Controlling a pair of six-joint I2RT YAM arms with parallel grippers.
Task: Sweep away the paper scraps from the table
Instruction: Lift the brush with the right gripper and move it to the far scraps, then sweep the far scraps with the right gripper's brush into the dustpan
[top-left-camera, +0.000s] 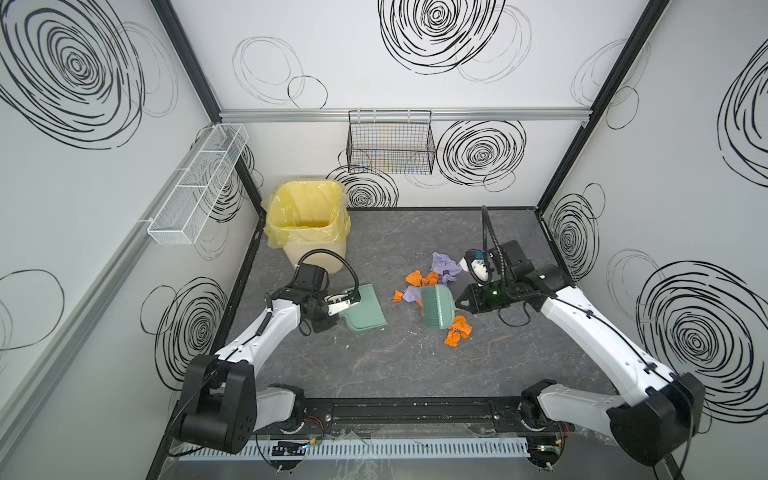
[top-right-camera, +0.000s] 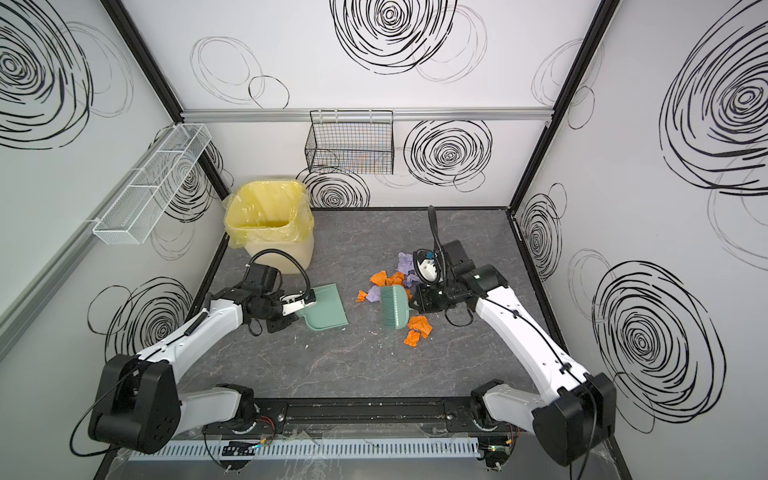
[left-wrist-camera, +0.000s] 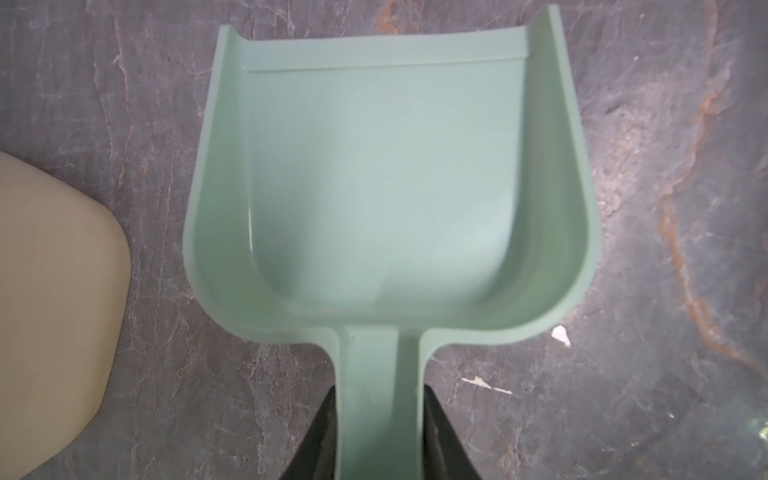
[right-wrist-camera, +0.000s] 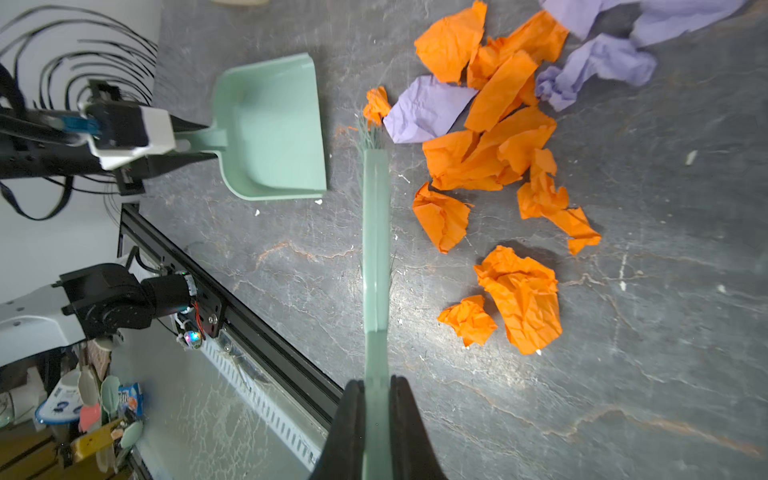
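The left gripper (left-wrist-camera: 380, 419) is clamped on the handle of the green dustpan (top-left-camera: 365, 309), which sits on the table (top-left-camera: 374, 374). In both top views a lined bin (top-left-camera: 307, 224) stands at the pan's 11 o'clock. The right gripper (right-wrist-camera: 377, 399) is closed tight on the green brush (top-left-camera: 432, 309), at the pan's 3 o'clock. The paper scraps (top-left-camera: 457, 332), orange and lilac, lie on the table at the brush's 12 and 5 o'clock.

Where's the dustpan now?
In both top views the dustpan sits left of centre on the table, near the bin, handle in the left gripper.
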